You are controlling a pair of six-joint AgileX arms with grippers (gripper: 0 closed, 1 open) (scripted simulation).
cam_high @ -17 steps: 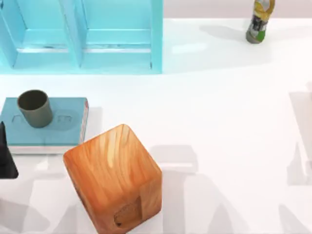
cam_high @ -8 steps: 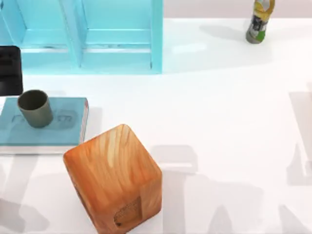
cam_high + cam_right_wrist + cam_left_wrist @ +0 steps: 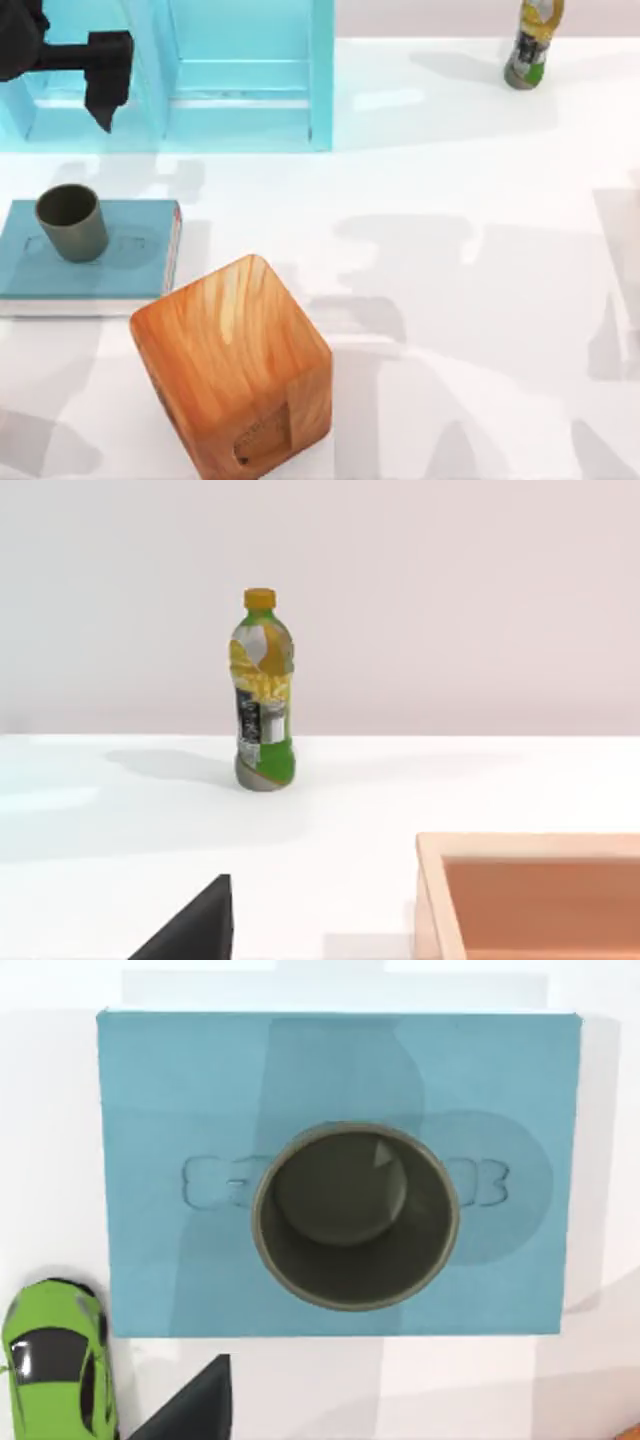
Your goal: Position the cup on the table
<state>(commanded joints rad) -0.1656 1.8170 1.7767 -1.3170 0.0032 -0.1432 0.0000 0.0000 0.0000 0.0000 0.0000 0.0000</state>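
The cup [image 3: 71, 221] is olive-grey, handleless, cylindrical, dark inside.

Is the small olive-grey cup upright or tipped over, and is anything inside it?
Upright and empty: the small olive-grey cup stands mouth-up on the flat light-blue slab, its bare dark bottom visible in the left wrist view.

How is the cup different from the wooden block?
The cup is small, round and olive-grey; the block is far larger, boxy and orange wood-grained. The cup stands on the blue slab, while the block rests on the white table. The cup sits upright and open-topped; the block sits turned at an angle. Neither is held.
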